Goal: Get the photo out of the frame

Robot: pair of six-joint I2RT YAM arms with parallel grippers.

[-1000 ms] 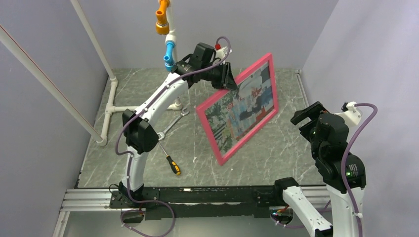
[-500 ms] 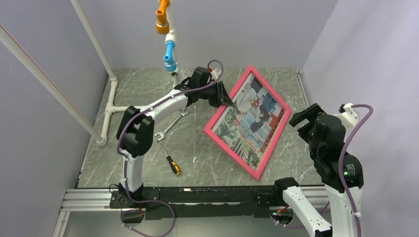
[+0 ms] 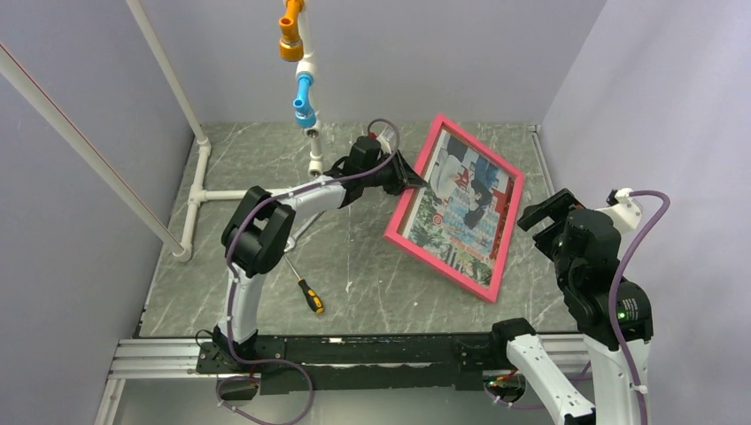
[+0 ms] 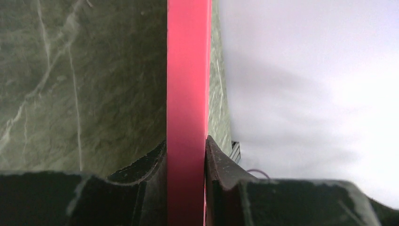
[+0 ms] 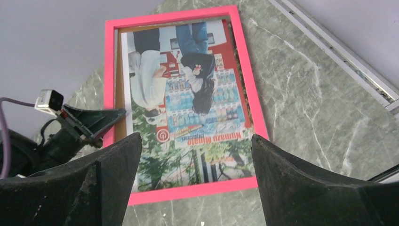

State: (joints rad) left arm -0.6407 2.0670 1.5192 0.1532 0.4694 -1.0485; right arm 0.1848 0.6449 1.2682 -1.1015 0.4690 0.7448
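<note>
Left gripper (image 3: 410,180) is clamped on the thin-bordered pink-red rectangular picture frame (image 3: 507,237), and the left wrist view shows it well: the two dark fingers (image 4: 153,162) are squeezed in close on either side of the pink edge (image 4: 187,84), jaws only a narrow gap apart with the border filling it. The frame sits tilted over the right half of the grey-green marbled tabletop (image 3: 372,266), picture side up, with its far corner raised; I cannot tell if its low edge touches the table. The colourful rectangular photo (image 3: 460,208) is inside the frame, with people in dark and blue clothes and a small red target circle showing. From the right wrist the photo (image 5: 188,94) fills the frame (image 5: 188,190), with a brown strip of backing board (image 5: 121,94) showing along one long side. Right gripper (image 3: 551,211) hangs off to the frame's right, its jaws spread wide and holding nothing. A yellow-and-black-handled screwdriver (image 3: 305,290) lies on the table near the left arm.
</note>
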